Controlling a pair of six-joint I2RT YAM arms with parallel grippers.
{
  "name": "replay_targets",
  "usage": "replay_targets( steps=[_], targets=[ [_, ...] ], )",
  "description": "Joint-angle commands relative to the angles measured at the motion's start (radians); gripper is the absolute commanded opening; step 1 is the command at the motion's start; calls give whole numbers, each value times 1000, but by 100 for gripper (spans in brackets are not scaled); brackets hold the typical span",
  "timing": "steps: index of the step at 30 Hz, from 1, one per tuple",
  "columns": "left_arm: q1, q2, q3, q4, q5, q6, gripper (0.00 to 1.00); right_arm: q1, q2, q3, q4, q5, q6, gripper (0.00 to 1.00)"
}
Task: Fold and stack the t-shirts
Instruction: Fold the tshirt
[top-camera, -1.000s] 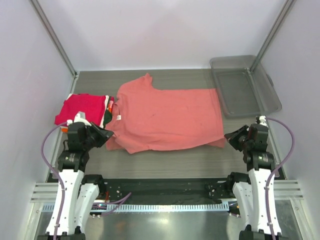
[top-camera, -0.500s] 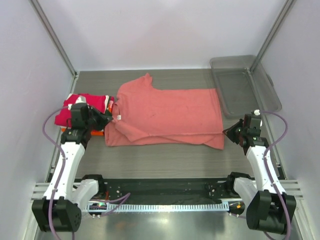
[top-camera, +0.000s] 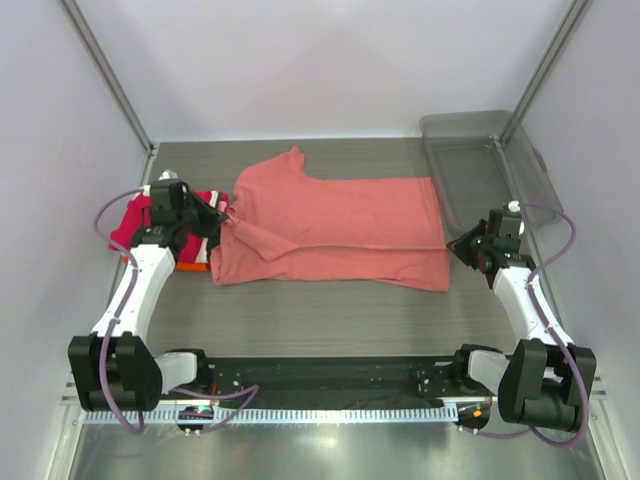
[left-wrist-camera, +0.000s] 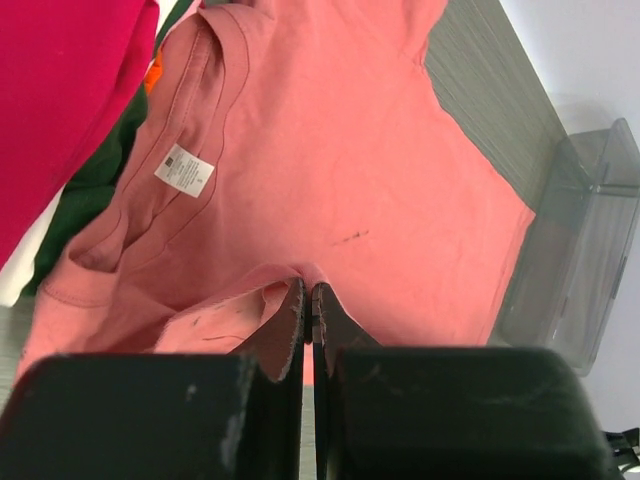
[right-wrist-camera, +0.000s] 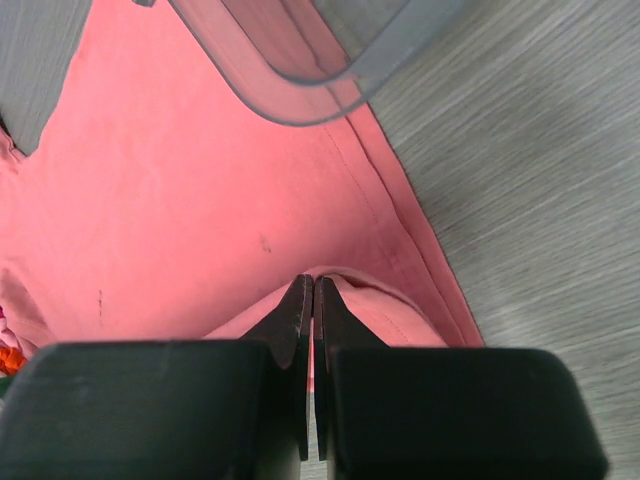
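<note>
As your two tools now stand, each is pinched shut on coral cloth.
Item 1: coral shirt (top-camera: 335, 225), flat on the desk (top-camera: 330, 320) between them, near half doubled over. Your left tool (top-camera: 218, 217) grips its collar end; your right tool (top-camera: 462, 250) grips the hem corner.
Item 2: stack of folded shirts (top-camera: 135, 218), magenta on top, just left of your left tool.
Item 3: grey bin (top-camera: 490, 170), beyond your right tool.

Coral t-shirt (top-camera: 340, 228) half-folded lengthwise, magenta stack (top-camera: 130, 222) left
</note>
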Motion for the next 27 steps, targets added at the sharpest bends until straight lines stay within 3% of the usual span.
replay_targets(
  steps=[1,14,18,19,20,22,23,27],
  targets=[
    [4,32,57,81,-23,1,0,7,18,59,62,31,-16,1],
    [-79,250,201,60,-85,35,0,53,98,82,93,67,-7,4],
    [-100,336,260,60,-99,32,0,64,119,96,93,74,-15,22],
    [-102,361,287,63,-98,29,0,67,116,95,94,78,-16,30],
    [-102,400,301,66,-86,27,0,73,110,91,94,83,-10,46],
    [-103,445,350,72,-78,24,0,78,70,64,94,100,1,58],
    [-105,486,370,81,-32,32,9,78,49,52,93,101,16,62],
    [-112,513,406,81,-39,49,50,81,-71,-19,82,118,48,62]
  ],
)
